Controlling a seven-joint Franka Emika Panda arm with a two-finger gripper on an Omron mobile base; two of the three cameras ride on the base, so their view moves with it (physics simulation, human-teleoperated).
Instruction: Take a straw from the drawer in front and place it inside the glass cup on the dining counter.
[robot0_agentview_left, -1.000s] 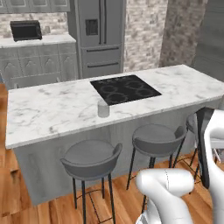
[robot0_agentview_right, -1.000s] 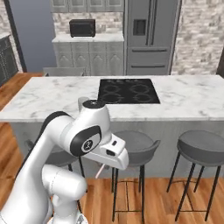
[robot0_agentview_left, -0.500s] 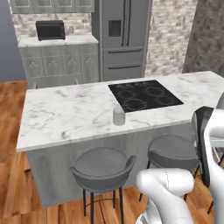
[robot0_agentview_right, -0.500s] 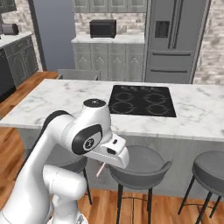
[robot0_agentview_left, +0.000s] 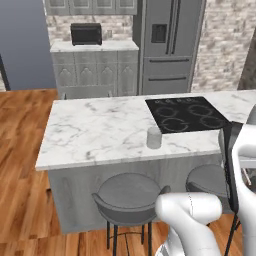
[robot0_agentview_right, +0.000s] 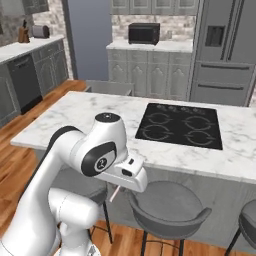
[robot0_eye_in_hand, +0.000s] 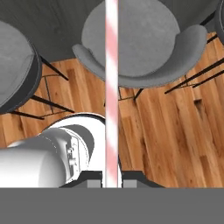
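The dining counter (robot0_agentview_left: 100, 130) spans the scene, grey stools (robot0_agentview_left: 127, 192) along its near side. The glass cup (robot0_agentview_left: 154, 137) stands near its near edge, left of the cooktop (robot0_agentview_left: 185, 114). The gripper (robot0_eye_in_hand: 112, 183) is clamped on the straw (robot0_eye_in_hand: 112, 87), low above the stools.

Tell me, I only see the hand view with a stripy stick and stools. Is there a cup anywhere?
Observer: Yes, a glass cup stands on the dining counter, seen in the left base view.
Operator: Is anything in it?
Observer: It is too small and see-through to tell for sure; no straw sticks out of it.
Operator: What is next to the cup?
Observer: A black cooktop is set into the marble just beyond it.
Operator: Where is the stick?
Observer: The straw is pinched in the gripper, down below the counter's edge.
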